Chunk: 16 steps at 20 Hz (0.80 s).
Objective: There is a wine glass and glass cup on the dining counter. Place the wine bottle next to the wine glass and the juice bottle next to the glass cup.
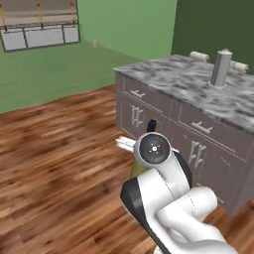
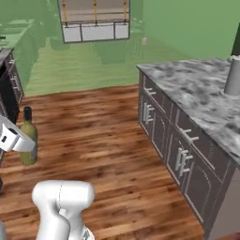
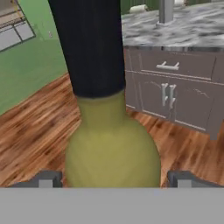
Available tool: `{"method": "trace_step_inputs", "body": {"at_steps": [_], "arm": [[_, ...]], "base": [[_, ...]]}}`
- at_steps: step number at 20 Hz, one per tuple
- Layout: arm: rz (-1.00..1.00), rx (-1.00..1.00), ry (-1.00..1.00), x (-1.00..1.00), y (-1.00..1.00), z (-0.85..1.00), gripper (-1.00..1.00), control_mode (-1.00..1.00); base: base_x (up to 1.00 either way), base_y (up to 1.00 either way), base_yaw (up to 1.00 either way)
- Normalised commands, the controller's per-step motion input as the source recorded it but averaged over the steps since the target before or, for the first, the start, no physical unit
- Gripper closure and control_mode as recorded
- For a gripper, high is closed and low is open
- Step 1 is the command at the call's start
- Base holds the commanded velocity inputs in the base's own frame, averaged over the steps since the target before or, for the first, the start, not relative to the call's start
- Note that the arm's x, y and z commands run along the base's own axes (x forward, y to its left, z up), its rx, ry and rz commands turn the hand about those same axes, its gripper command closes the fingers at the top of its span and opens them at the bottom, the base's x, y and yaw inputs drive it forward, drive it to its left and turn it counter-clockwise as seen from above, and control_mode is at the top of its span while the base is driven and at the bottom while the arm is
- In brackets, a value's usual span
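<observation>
pincer: my gripper (image 3: pixel 113 179) sits spread wide around the body of the wine bottle (image 3: pixel 109 144), a fingertip (image 3: pixel 43 178) on each flank; it appears to be carrying the bottle clear of the floor, above the wooden boards.
bottle: the wine bottle (image 2: pixel 29 136) stands upright, black neck on top, well apart from the marbled counter (image 2: pixel 197 89).
step in hand: as i judge it, ferrying the bottle to the dining counter, where the wine glass should stand.
how to do it well: keep the bottle vertical and the hand level; swing slowly, since a wide grip low on a round body could let it tip; clear the counter's edge before coming down; set the base flat just beside the glass, not touching it.
hand view: shows the fingertips straddling the bottle, plus drawer handles (image 3: pixel 168 66) on the cabinet front.
left base view: my own wrist covers most of the bottle (image 1: pixel 151 124), leaving the dark top peeking out.
right base view: shows the bottle's neck and lower body against the floor (image 2: pixel 103 140).
</observation>
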Motion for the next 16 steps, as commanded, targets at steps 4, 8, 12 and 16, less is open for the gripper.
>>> {"method": "trace_step_inputs", "body": {"at_steps": [4, 8, 12, 16], "arm": [[0.00, 0.00, 0.00, 0.00, 0.00, 0.00, 1.00, 1.00], [0.00, 0.00, 0.00, 0.00, 0.00, 0.00, 1.00, 1.00], [0.00, 0.00, 0.00, 0.00, 0.00, 0.00, 1.00, 1.00], [0.00, 0.00, 0.00, 0.00, 0.00, 0.00, 1.00, 1.00]], "base": [[0.00, 0.21, -0.68], [0.03, 0.24, -0.58], [0.07, 0.25, -0.47], [0.09, 0.26, -0.44]]}}
